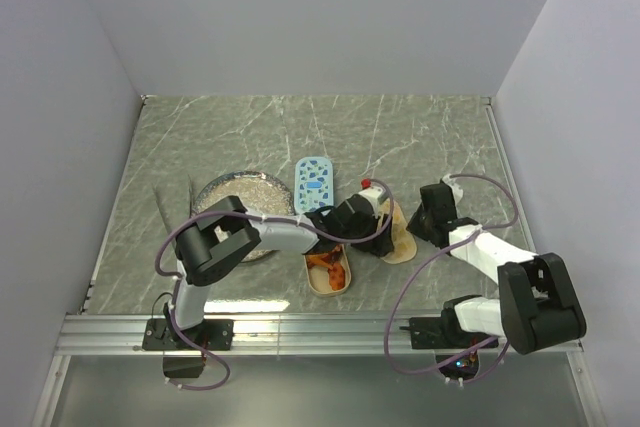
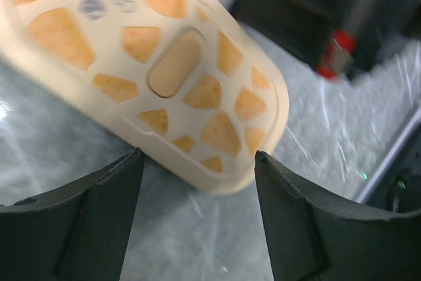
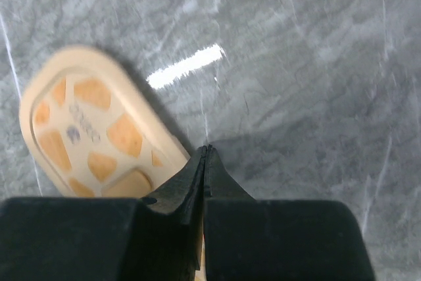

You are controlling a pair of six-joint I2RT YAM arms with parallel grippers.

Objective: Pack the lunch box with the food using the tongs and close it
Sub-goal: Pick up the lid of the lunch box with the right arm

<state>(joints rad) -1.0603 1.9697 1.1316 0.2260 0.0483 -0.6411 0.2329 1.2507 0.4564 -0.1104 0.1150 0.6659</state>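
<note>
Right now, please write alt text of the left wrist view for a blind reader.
A beige lid with orange patches lies on the grey marble table, its rounded end seen between the two open black fingers of the left gripper.

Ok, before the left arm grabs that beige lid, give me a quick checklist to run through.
1. The left gripper open: ok, jaws wide apart.
2. The beige lid lined up with it: ok, its rounded end lies just ahead of the gap.
3. The right gripper clear of the lid: cannot tell; it is shut beside the lid, contact unclear.
4. The food in the open tub: ok for some orange pieces; whether all is packed, cannot tell.
5. The tongs out of the way: ok, on the table left of the plate.
</note>
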